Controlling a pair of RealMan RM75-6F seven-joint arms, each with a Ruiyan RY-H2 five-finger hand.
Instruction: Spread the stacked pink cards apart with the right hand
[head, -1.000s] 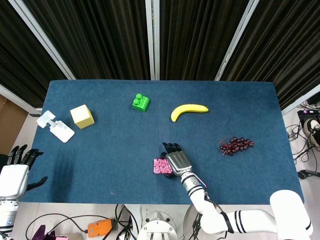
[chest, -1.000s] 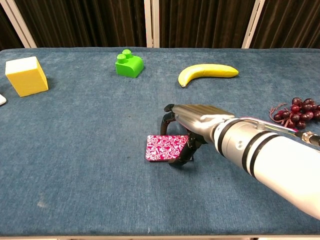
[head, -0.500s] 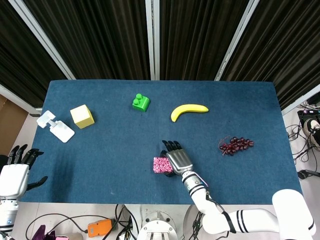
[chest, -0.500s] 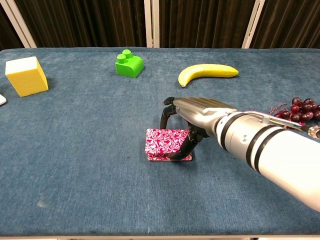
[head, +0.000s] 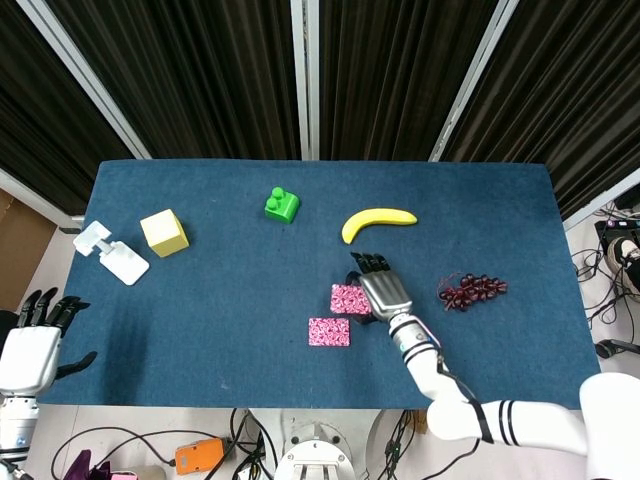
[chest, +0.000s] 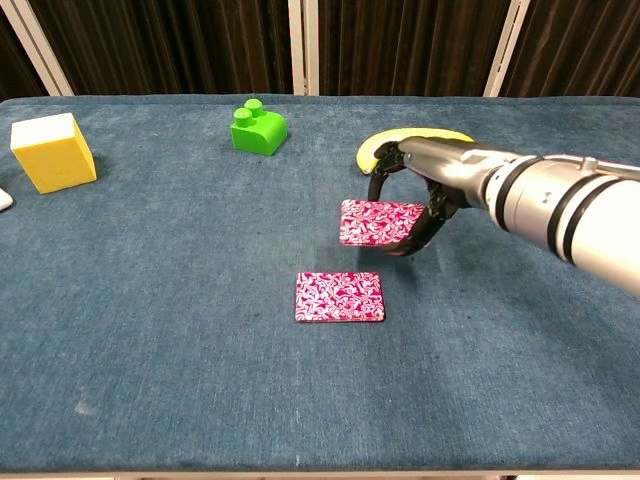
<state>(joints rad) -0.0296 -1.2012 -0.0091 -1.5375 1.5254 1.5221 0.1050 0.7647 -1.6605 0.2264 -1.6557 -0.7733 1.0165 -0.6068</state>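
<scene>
Nearest the front edge of the table (chest: 150, 400), a little right of its middle, one pink card (chest: 339, 297) lay flat on the blue cloth with nothing touching it. Just beyond it, apart from it and slightly to the right, the second pink card (chest: 380, 221) was pinched in the right hand (chest: 420, 190), thumb under one edge and fingers (chest: 378, 180) curled over the far edge. In the chest view that card looked lifted and tilted rather than lying flat, though how far it stood off the cloth could not be told.

Judged from this, the stack was already parted: the two cards showed as separate pieces with bare cloth between them. What seemed left was to lay the held card down flat, clear of the first, and let go.

Off the front left corner the left hand (head: 35, 335) hung beside the table with its fingers apart, holding nothing.

Farther back, grapes (head: 472, 291) lay toward the right edge and a banana (head: 378, 222) lay just behind the right hand. A green toy brick (head: 282, 204) sat near the far edge, and a yellow cube (head: 164, 232) and a white plastic piece (head: 110, 252) lay toward the left edge.
</scene>
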